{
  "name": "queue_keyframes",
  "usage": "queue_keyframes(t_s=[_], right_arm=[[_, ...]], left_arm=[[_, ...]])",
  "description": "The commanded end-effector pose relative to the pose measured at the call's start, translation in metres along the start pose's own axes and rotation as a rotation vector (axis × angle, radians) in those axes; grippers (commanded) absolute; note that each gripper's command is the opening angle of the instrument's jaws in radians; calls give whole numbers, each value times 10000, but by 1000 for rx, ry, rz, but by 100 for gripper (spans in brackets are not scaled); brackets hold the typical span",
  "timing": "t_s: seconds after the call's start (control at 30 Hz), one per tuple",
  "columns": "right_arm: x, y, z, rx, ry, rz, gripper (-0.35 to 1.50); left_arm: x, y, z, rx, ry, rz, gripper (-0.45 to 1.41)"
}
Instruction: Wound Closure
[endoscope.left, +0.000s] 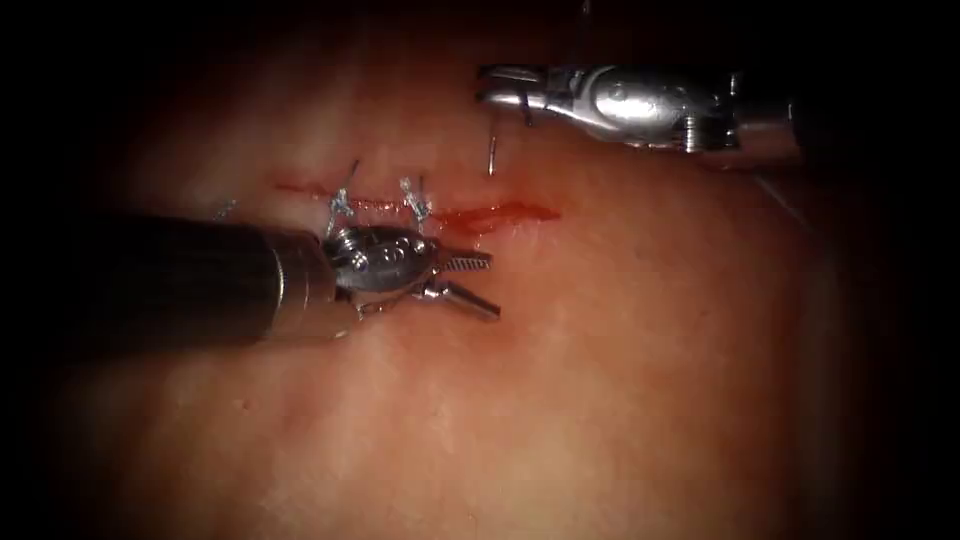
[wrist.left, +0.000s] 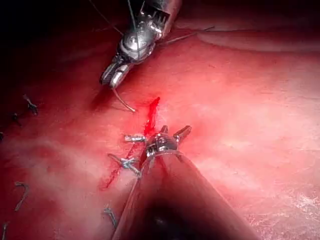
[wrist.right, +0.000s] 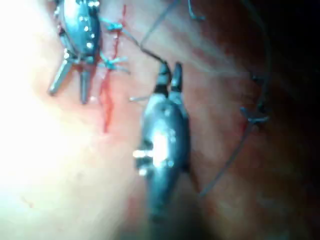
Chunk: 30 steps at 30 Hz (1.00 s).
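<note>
- Tissue (endoscope.left: 620, 380): pork belly, pale pink surface, with a horizontal cut (endoscope.left: 400, 205) in the endoscope view.
- Red fluid (endoscope.left: 500, 213): lies along the open right end of the cut, just right of the stitches.
- Stitches: two knotted stitches (endoscope.left: 340, 203) cross the cut side by side, their short cut ends of thread (endoscope.left: 352, 170) standing up above it.
- Left end effector (endoscope.left: 480, 282): enters from the left and lies just below the cut, beside the two stitches. Its jaws are spread apart and grasp nothing; the upper jaw's toothed face is visible. Also seen in the left wrist view (wrist.left: 173, 132) and in the right wrist view (wrist.right: 72, 87), jaws parted in both.
- Right end effector (endoscope.left: 492, 88): enters from the right and sits above the cut, apart from the tissue. Its jaws are clenched on the needle, seen again in the left wrist view (wrist.left: 111, 76) and the right wrist view (wrist.right: 169, 75).
- Needle (endoscope.left: 492, 155): curved, gripped near one end; its free part hangs down from the jaws toward the tissue above the cut. It is not in the tissue.
- Thread (wrist.right: 150, 35): dark strand running away from the right end effector's jaws across the tissue.
</note>
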Motion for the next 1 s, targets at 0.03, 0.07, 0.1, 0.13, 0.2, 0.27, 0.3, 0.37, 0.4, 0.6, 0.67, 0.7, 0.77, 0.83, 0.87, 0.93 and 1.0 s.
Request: queue_keyframes(t_s=[0.03, 0.07, 0.1, 0.13, 0.2, 0.27, 0.3, 0.37, 0.4, 0.6, 0.67, 0.7, 0.77, 0.83, 0.87, 0.93, 1.0], right_arm=[[-4, 2, 9, 3, 2, 30, -35], [-5, 3, 9, 3, 3, 53, -35], [-7, 5, 9, -4, 1, 99, -35], [-7, 6, 9, -8, 0, 111, -35], [-8, 9, 9, -17, 1, 158, -35], [-10, 10, 9, -19, 2, 205, -35], [-10, 10, 9, -19, 3, 228, -35], [-12, 9, 9, -20, 4, 274, -35], [-12, 9, 9, -23, 3, 291, -35], [-14, 4, 9, -10, 3, 365, -35], [-13, 2, 9, -5, -2, 389, -35], [-13, 1, 9, -1, -3, 406, -35], [-13, -3, 10, 8, -16, 435, -35], [-13, -7, 11, 23, -22, 474, -35], [-13, -8, 11, 27, -21, 485, -35], [-13, -11, 11, 36, -19, 525, -35], [-12, -12, 11, 41, -18, 537, -35]], left_arm=[[2, -5, 6, 1, 0, 2, 46], [2, -5, 6, 1, 0, 2, 46], [2, -5, 6, 1, 0, 2, 46], [2, -5, 6, 1, 0, 2, 46], [2, -5, 6, 1, 0, 2, 46], [2, -5, 7, 1, 0, 2, 46], [2, -5, 7, 1, 0, 2, 44], [2, -5, 7, 1, 0, 2, 44], [2, -5, 6, 1, 0, 2, 44], [3, -4, 6, 0, 0, 1, 44], [4, -4, 5, -1, 0, 1, 44], [4, -4, 5, -1, 0, 0, 44], [4, -4, 5, -1, 0, 0, 44], [4, -4, 5, -1, 0, 0, 44], [4, -4, 5, -1, 0, 0, 44], [4, -4, 4, -2, 0, 0, 44], [4, -4, 4, -2, 0, 0, 44]])
